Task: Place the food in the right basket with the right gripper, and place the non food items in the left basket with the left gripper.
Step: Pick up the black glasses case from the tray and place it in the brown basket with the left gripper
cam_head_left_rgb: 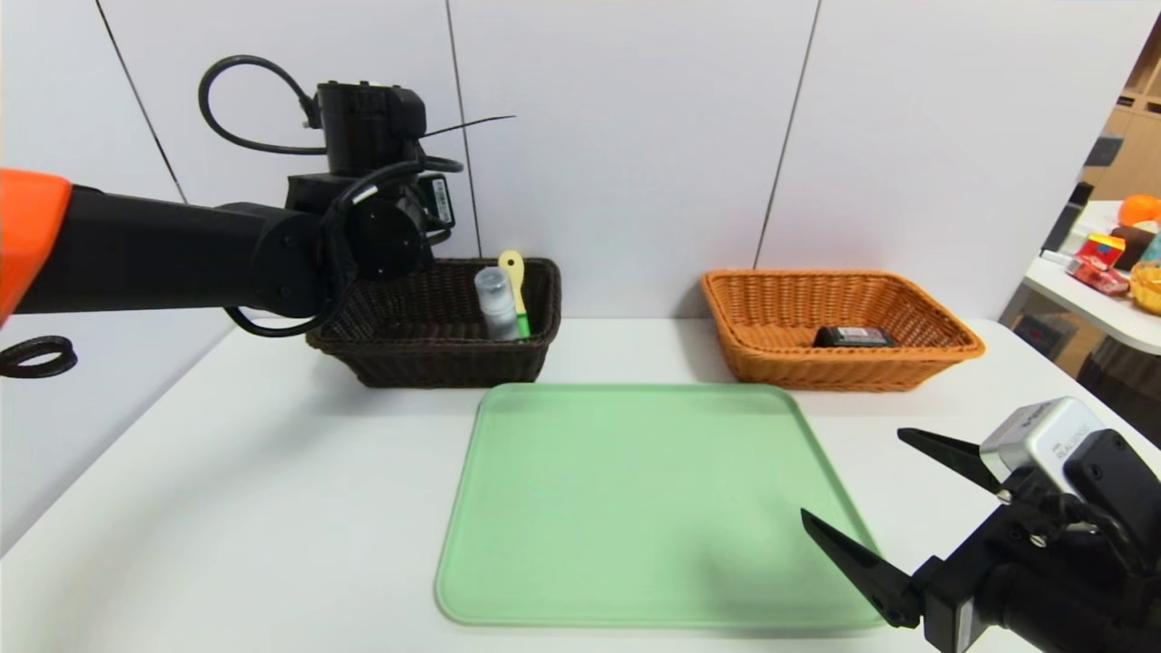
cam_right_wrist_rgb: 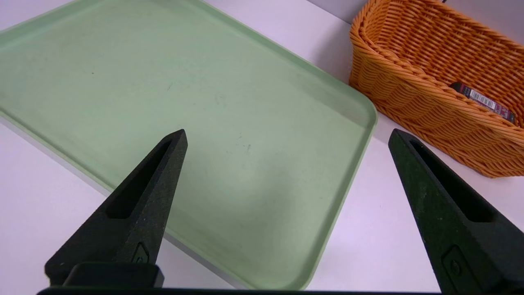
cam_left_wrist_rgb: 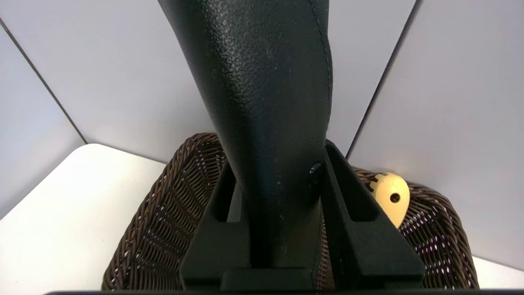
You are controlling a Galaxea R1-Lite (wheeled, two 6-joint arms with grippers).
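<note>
Holding the long black case (cam_left_wrist_rgb: 270,102) clamped in my left fingers (cam_left_wrist_rgb: 360,229) above the dark basket (cam_head_left_rgb: 426,349), beside bottle (cam_head_left_rgb: 496,304) and spoon (cam_head_left_rgb: 514,277); carton (cam_head_left_rgb: 851,336) already in orange basket (cam_head_left_rgb: 771,363). Right fingers (cam_right_wrist_rgb: 135,221) wide, idle over the tray (cam_head_left_rgb: 635,508). Only this drop remains, I judge.

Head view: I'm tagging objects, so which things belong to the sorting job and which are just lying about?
Job:
- black case in left gripper
- dark basket
- white bottle
- yellow spoon
- orange basket
- black carton
- right gripper, open

Lying about:
- green tray
- side-table clutter
</note>
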